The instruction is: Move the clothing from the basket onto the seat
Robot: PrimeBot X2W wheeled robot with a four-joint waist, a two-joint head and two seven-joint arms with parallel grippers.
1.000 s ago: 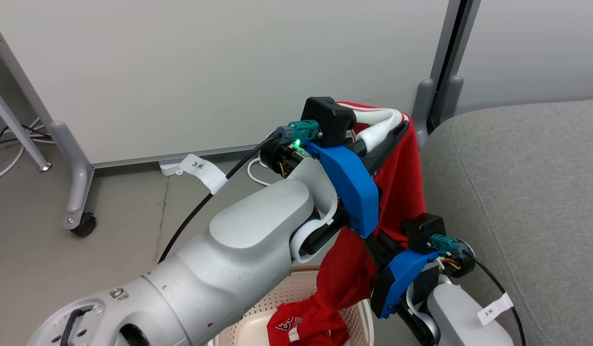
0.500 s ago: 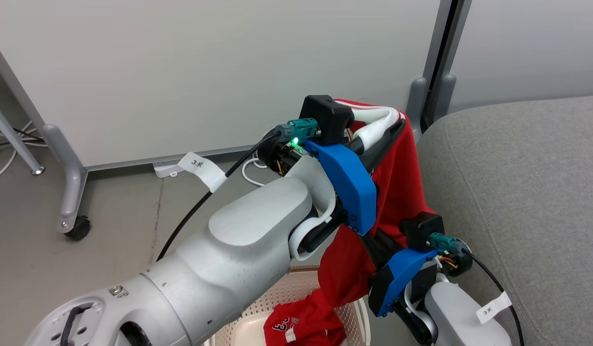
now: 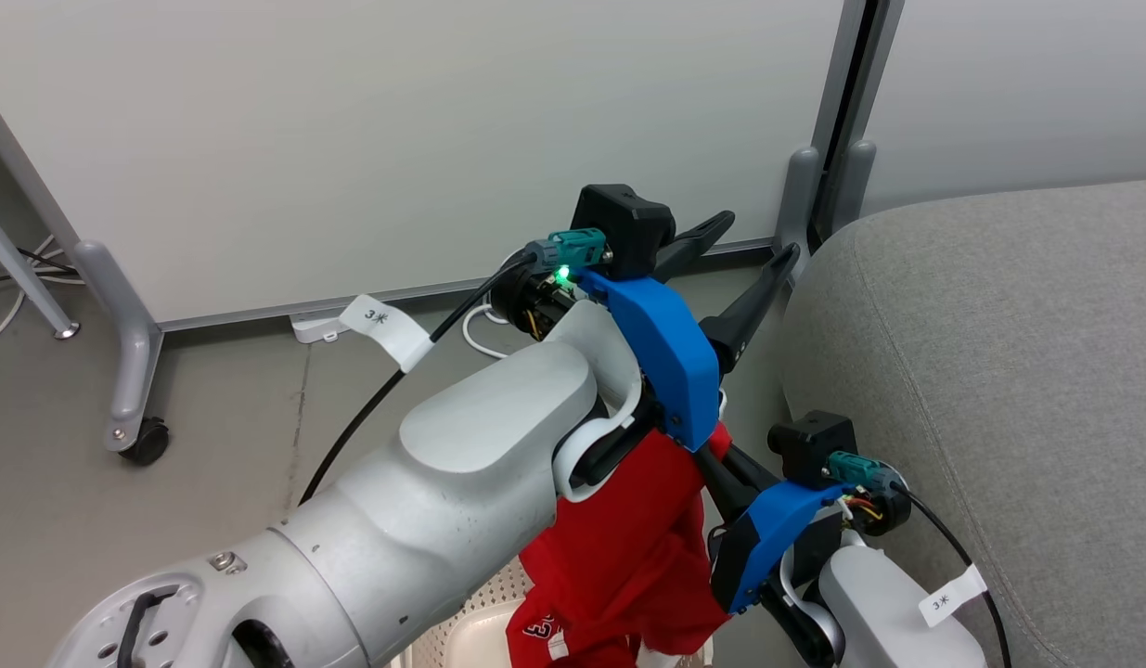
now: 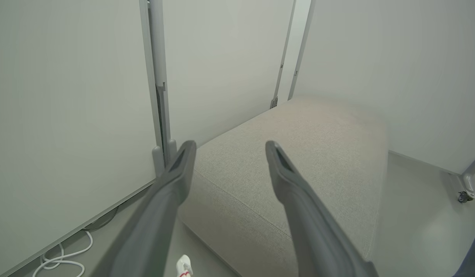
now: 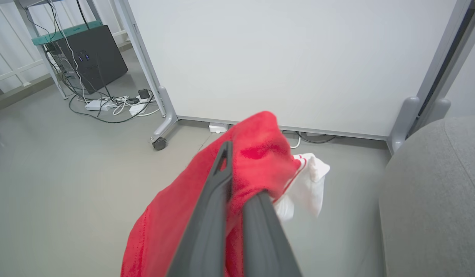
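- Pinching down in the middle of the right wrist view, the right gripper (image 5: 243, 171) is holding the clothing (image 5: 256, 154), its two fingers drawn together on a red fold while a white panel is bulging out just to their right. The pinch is taking in only a bunched edge, so the cloth is at risk of sliding free under its own weight. The seat (image 5: 433, 184) is lying at the right edge of the frame, beside the garment and not beneath it. Letting go here would be sending the garment to the floor or back down.
- In the left wrist view, the left gripper (image 4: 231, 148) is standing spread wide and carrying nothing, its fingers framing the near corner of the seat in mid-frame. Pushing forward from here would be driving the tips into the upholstery.
- In the head view, the red bundle is hanging low at the bottom centre, lying under the left wrist and reaching down over the basket (image 3: 487, 629), whose pale wall is peeking out at the lower edge. One arm is bearing all of it. On a lift toward the seat at the right, the cloth could be catching on the left wrist or the basket rim, tugging the basket along or pulling out of the pinch.
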